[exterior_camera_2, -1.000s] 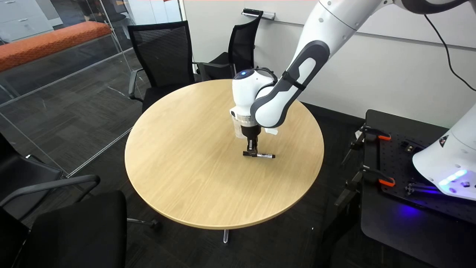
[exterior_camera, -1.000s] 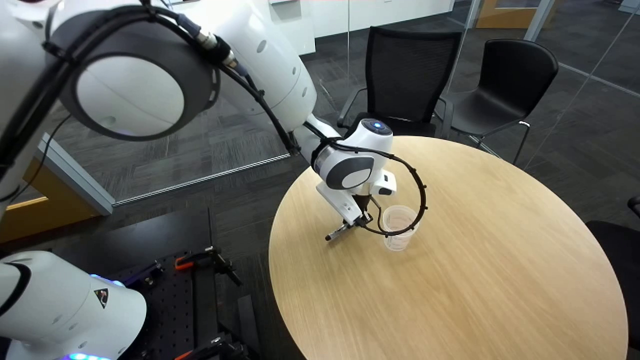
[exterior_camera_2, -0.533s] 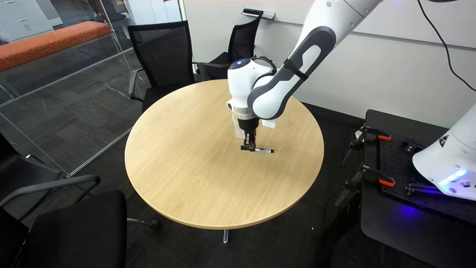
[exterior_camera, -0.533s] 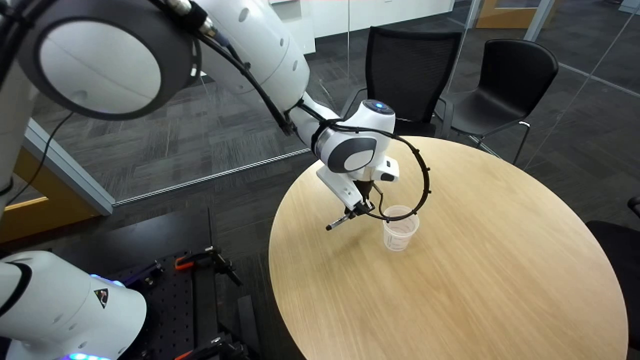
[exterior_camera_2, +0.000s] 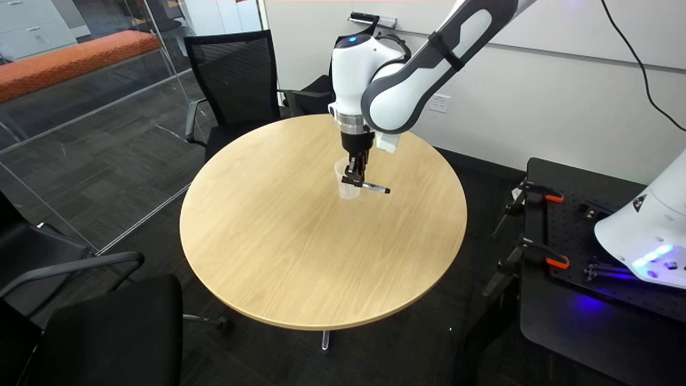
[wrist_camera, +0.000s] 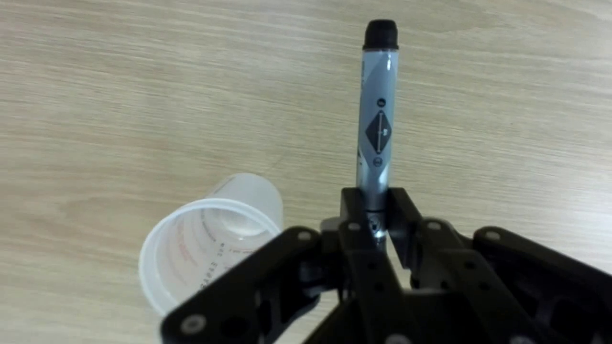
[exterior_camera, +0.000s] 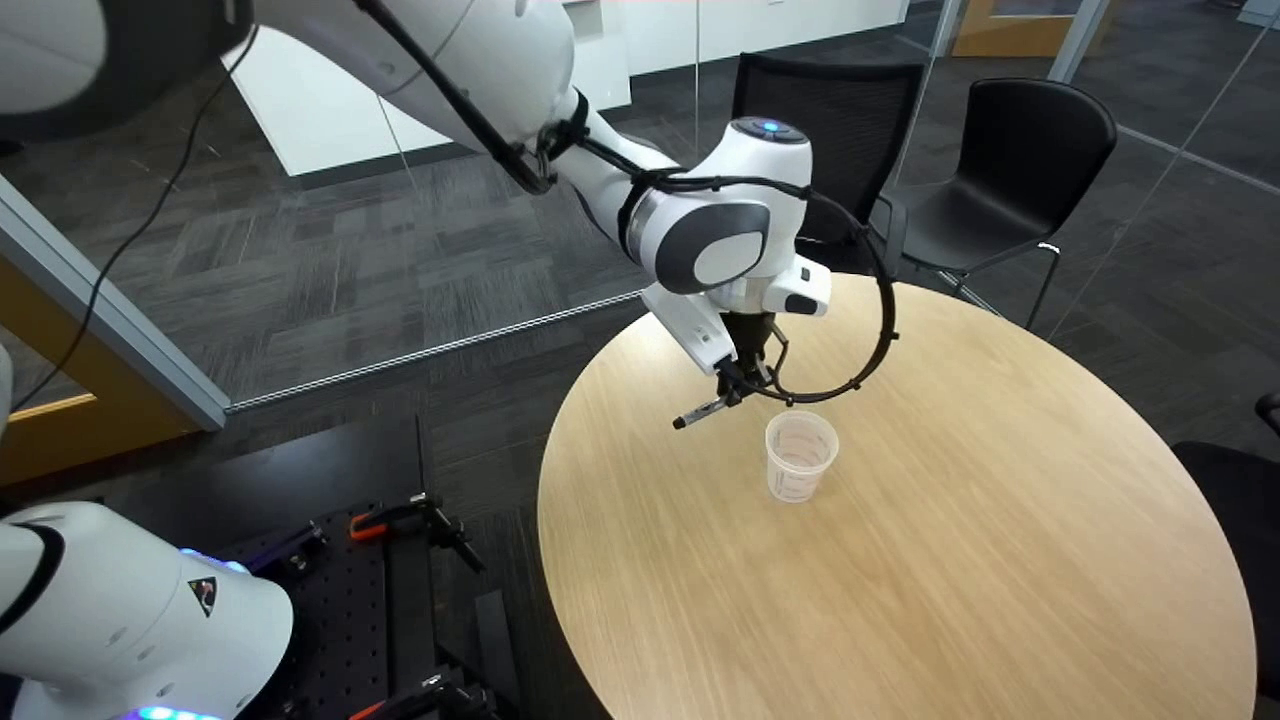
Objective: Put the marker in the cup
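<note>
The marker (wrist_camera: pixel 377 119), silver-grey with a black end, is held between the fingertips of my gripper (wrist_camera: pixel 373 205) in the wrist view. It points out roughly level, and its rear end is hidden by the fingers. In both exterior views the marker (exterior_camera: pixel 698 413) (exterior_camera_2: pixel 376 187) hangs above the table in the shut gripper (exterior_camera: pixel 737 388) (exterior_camera_2: pixel 355 179). The white translucent cup (exterior_camera: pixel 800 460) stands upright and open on the table, close beside and below the gripper. The cup (exterior_camera_2: pixel 348 192) is partly hidden behind gripper and marker in an exterior view. In the wrist view the cup (wrist_camera: pixel 191 253) is left of the fingers.
The round wooden table (exterior_camera: pixel 950 580) carries the cup. A cable loop (exterior_camera: pixel 885 300) hangs from the wrist near the cup side. Black chairs (exterior_camera: pixel 825 150) (exterior_camera_2: pixel 236 80) stand around the table. The robot's black base stand (exterior_camera_2: pixel 579 300) is beside it.
The gripper has risen from near the tabletop with the marker in its grip. The marker is now higher, and the arm and cable loop have lifted clear of the cup. The cup has not moved.
</note>
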{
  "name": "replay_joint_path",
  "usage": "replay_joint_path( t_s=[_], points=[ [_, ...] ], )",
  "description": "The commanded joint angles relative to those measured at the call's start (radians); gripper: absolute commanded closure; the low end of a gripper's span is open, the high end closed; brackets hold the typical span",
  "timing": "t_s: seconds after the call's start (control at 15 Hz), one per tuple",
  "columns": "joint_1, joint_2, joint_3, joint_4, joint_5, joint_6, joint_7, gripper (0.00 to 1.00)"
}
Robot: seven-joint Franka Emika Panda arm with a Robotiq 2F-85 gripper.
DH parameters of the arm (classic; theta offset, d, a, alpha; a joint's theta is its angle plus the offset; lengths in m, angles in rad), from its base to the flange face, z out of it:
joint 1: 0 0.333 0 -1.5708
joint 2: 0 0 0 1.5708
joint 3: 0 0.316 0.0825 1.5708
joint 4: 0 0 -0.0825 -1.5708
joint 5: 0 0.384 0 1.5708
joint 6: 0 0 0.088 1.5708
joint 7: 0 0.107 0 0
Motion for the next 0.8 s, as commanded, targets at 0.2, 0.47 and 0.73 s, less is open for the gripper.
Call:
replay_joint_path(
  t_s=[0.2, 0.47, 0.73],
  points=[
    [0.081, -0.157, -0.125, -0.087, -0.12, -0.013, 0.241, 0.95],
    [0.07, -0.128, -0.127, -0.045, -0.166, -0.023, 0.285, 0.81],
    [0.069, -0.122, -0.124, -0.045, -0.164, -0.023, 0.283, 0.81]
  ],
)
